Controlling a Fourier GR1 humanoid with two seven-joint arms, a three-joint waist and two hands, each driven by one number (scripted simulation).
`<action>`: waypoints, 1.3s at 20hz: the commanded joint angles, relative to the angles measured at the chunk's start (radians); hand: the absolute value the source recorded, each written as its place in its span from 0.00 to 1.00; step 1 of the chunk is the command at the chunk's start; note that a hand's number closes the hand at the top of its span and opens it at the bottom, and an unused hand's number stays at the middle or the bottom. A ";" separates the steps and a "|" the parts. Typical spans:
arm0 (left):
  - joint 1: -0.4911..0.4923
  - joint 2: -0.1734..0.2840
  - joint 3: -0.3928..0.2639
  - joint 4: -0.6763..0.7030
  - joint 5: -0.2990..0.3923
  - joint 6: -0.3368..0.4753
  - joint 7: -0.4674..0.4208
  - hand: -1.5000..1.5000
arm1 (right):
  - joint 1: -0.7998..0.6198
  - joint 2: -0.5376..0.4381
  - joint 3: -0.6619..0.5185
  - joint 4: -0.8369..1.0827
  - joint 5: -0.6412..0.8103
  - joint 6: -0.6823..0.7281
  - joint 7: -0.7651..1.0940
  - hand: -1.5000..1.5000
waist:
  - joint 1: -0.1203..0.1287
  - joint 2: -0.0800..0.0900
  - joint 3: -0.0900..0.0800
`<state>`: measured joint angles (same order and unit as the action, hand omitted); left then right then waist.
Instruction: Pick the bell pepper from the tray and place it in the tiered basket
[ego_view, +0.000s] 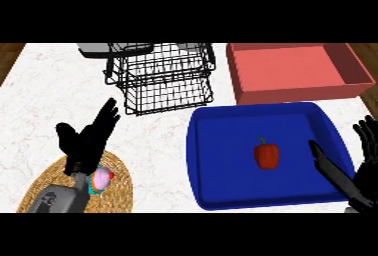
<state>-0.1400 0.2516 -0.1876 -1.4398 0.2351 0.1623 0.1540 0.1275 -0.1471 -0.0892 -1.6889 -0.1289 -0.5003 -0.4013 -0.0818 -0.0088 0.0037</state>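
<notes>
Pepper lies red and alone near the middle of my blue tray, stem pointing away from me, not yet touched. My right hand sits at the tray's right rim, fingers straight and spread, thumb reaching in over the tray floor, holding nothing. My left hand rests open over the woven mat, fingers up, a small pink object beside the wrist. Step in hand, as I judge it: the approach, before any grasp. Next I must bring the right hand leftward over the pepper, close round it, then lift and carry it up-left to the black wire basket on the table. Red bin stands behind the tray.
</notes>
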 joint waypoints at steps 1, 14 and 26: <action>0.008 -0.008 -0.015 -0.021 0.024 -0.053 -0.009 0.50 | 0.235 0.095 0.052 -0.024 0.083 -0.015 -0.271 0.00 | 0.048 0.004 -0.003; -0.027 0.006 -0.011 -0.047 0.040 -0.095 0.035 0.50 | 0.660 0.039 0.226 -0.296 0.736 -0.273 0.360 0.00 | 0.091 0.026 -0.013; -0.069 -0.022 -0.025 -0.018 0.021 -0.094 0.049 0.50 | 0.542 0.146 0.442 -0.530 1.321 0.052 1.042 0.00 | 0.112 0.028 -0.010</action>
<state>-0.1900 0.2416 -0.2166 -1.4874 0.2582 0.0661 0.1999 0.7401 -0.0193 0.2900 -2.1923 1.0156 -0.5358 0.4339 0.0330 0.0187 -0.0074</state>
